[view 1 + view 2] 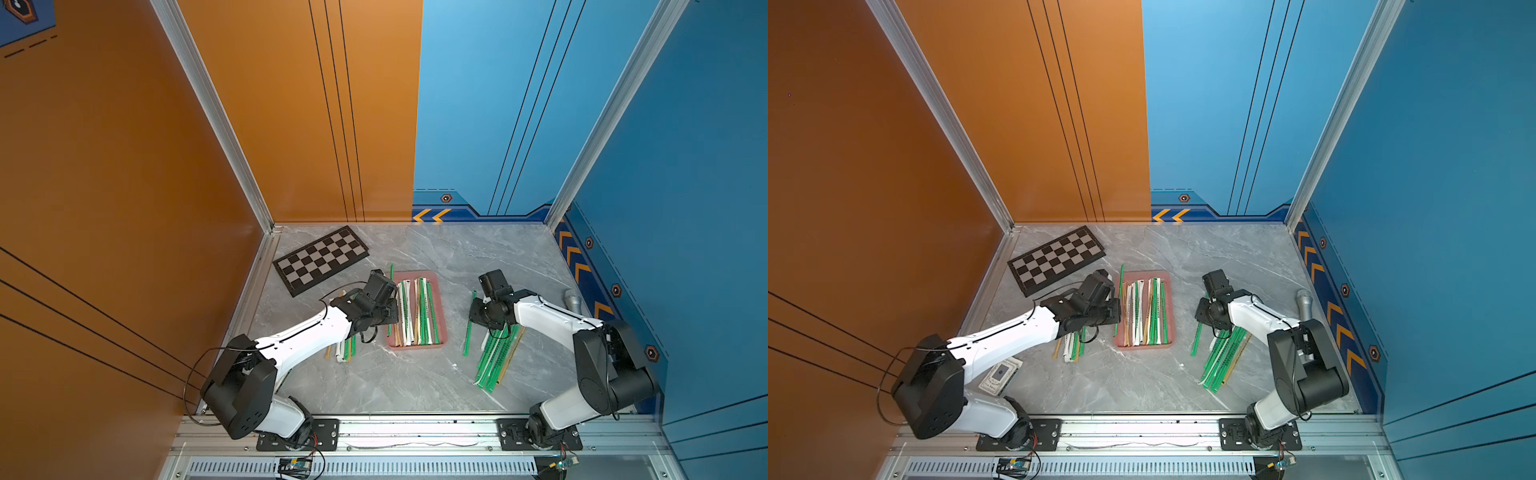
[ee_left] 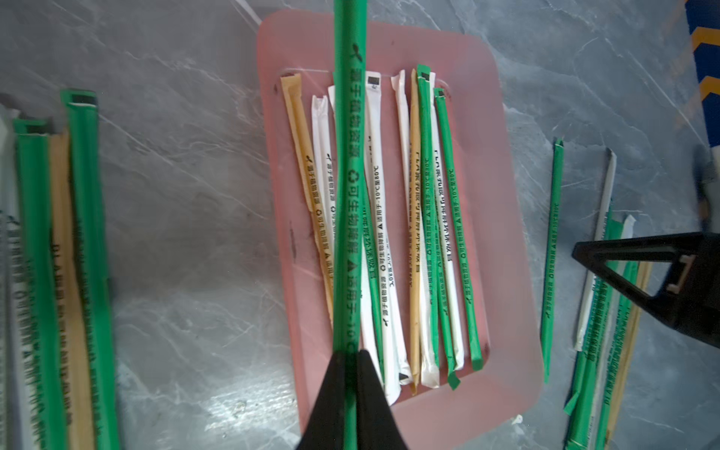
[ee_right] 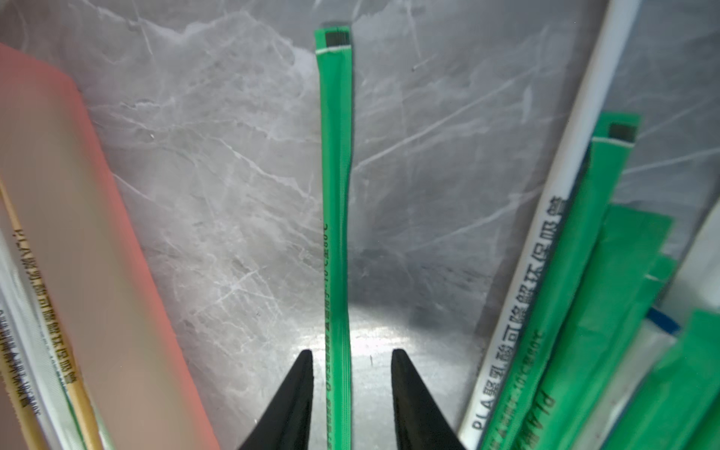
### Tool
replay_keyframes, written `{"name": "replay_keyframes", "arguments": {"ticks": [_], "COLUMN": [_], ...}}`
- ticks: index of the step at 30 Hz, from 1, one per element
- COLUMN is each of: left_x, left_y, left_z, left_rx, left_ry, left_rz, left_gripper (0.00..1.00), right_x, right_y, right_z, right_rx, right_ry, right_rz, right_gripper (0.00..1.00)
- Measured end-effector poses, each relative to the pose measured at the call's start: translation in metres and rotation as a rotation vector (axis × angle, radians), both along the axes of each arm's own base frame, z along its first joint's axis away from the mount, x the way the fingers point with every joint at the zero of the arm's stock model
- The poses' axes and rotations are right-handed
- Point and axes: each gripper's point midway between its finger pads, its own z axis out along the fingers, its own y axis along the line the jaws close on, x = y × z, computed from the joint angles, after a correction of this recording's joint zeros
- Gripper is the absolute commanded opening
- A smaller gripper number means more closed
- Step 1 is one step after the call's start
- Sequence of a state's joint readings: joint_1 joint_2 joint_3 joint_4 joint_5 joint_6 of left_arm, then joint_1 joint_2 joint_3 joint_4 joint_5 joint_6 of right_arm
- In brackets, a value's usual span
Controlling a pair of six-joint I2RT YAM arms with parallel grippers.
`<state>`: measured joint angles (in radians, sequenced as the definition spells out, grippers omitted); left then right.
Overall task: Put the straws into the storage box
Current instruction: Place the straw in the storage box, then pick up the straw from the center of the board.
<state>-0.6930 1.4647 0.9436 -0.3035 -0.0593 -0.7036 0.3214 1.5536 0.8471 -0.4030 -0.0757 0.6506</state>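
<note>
Only the wrist views show fingertips: the left gripper (image 2: 346, 352) pinches one green paper-wrapped straw (image 2: 348, 175) above the shallow pink plastic storage box (image 2: 514, 272) (about ten straws (image 2: 401, 195) inside); the right gripper (image 3: 351, 350), fingers spread, straddles a second green straw (image 3: 335, 156) on the grey marble tabletop (image 3: 233, 195).

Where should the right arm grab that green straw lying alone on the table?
Probably the middle of the green straw, pinching its thin width from straight above. It lies flat on the table, clear of the pink box and straw pile, so both long edges are free. The open jaws of the right gripper straddle it.
</note>
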Motion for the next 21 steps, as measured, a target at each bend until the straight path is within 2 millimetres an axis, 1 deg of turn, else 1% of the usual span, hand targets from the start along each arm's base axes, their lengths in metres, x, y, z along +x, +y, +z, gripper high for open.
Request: {"name": "replay_keyframes", "arguments": {"ticks": [2,3,4,5,6,8,11,13,14,16,19,21], "left_x": [-0.001,-0.002,-0.003,-0.004,-0.005,-0.005,-0.005,-0.005,-0.005,-0.005,-0.004,-0.004], "left_y": [-0.008,-0.011,-0.013,-0.015,-0.016,-0.019,-0.022,-0.022,-0.022,-0.021,-0.016,-0.013], "left_z": [-0.008,-0.012,-0.017,-0.021,-0.023,-0.024,-0.023,-0.022,-0.02,-0.014,-0.002,0.005], "left_rx": [-0.01,-0.012,-0.013,-0.012,-0.014,-0.02,-0.026,-0.028,-0.029,-0.035,-0.042,-0.042], "left_ry": [0.02,0.032,0.045,0.055,0.062,0.065,0.059,0.053,0.047,0.032,-0.002,-0.027], "left_rz": [-0.011,-0.015,-0.018,-0.021,-0.02,-0.024,-0.027,-0.027,-0.026,-0.025,-0.014,-0.009], "left_gripper": [0.1,0.12,0.17,0.23,0.27,0.38,0.51,0.57,0.58,0.62,0.77,0.85], "right_x": [-0.002,-0.003,-0.004,-0.004,-0.005,-0.006,-0.004,-0.003,-0.002,-0.003,-0.005,-0.007], "right_y": [0.002,0.003,0.003,0.003,0.004,0.004,0.006,0.006,0.006,0.005,0.003,0.001], "right_z": [-0.003,-0.004,-0.006,-0.007,-0.009,-0.013,-0.013,-0.015,-0.015,-0.015,-0.016,-0.016], "right_rx": [-0.007,-0.011,-0.016,-0.02,-0.025,-0.039,-0.053,-0.071,-0.078,-0.099,-0.127,-0.139], "right_ry": [0.01,0.013,0.018,0.023,0.027,0.039,0.038,0.041,0.041,0.043,0.051,0.057], "right_rz": [0.008,0.012,0.014,0.016,0.018,0.021,0.026,0.029,0.032,0.038,0.045,0.049], "right_gripper": [0.36,0.36,0.36,0.36,0.36,0.34,0.31,0.27,0.24,0.2,0.14,0.1]}}
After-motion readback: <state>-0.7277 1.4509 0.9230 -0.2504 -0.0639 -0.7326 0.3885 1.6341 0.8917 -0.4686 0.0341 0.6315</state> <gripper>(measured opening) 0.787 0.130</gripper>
